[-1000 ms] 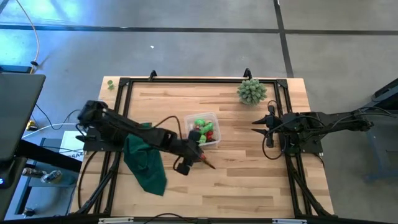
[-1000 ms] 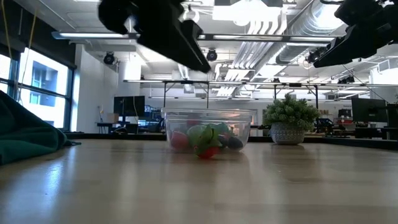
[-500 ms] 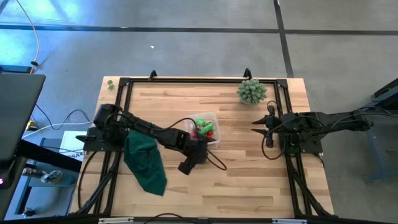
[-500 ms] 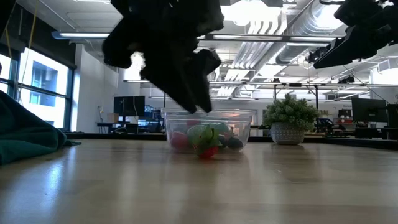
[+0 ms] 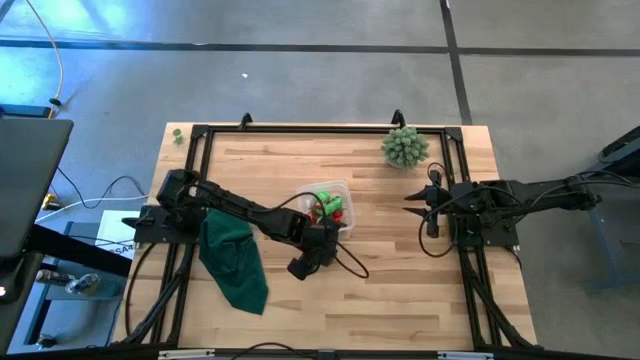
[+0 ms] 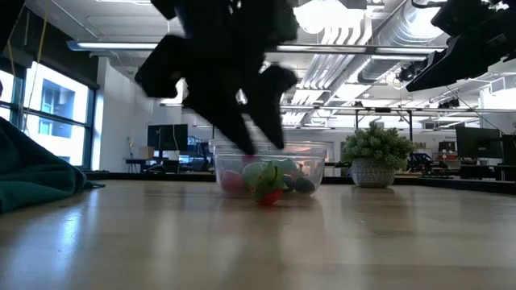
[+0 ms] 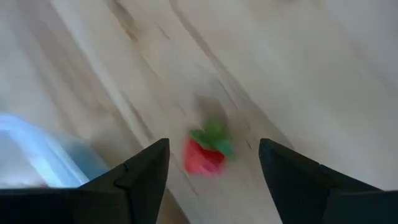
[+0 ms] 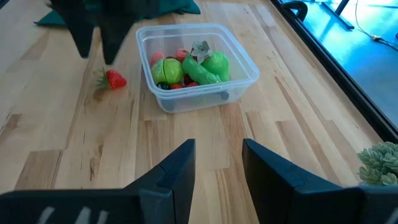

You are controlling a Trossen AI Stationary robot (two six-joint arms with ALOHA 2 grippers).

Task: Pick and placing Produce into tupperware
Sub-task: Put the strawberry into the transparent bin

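The wooden counter [image 5: 400,280] carries everything here. On its left side lies a dark green cloth [image 5: 232,258], partly under the left arm. A pale green spiky plant [image 5: 405,146] stands at the far right corner.

Near the middle of the counter is the tupperware [image 5: 342,190], clear and roughly square with rounded corners. In the right wrist view it holds several pieces of produce [image 8: 189,67]: bright green ones, red ones and a pinkish one, all lying on its bottom.

The left arm reaches from the left edge across the counter, and the left claw [image 7: 212,167] hangs just beside the near side of the tupperware, pointing down to the wood. Its two fingers stand wide apart and hold nothing. One more piece, a red strawberry [image 7: 205,153] with a green leaf top, lies on the bare counter outside the container. In the left wrist view it shows between the two open fingers, a little lower than their tips, and a corner of the tupperware shows close beside it. In the right wrist view the strawberry lies just beside the container wall, not touching it, directly under the dark fingers.

The right claw [image 8: 217,163] waits at the right side of the counter, well apart from the tupperware, with its fingers a little open and empty.
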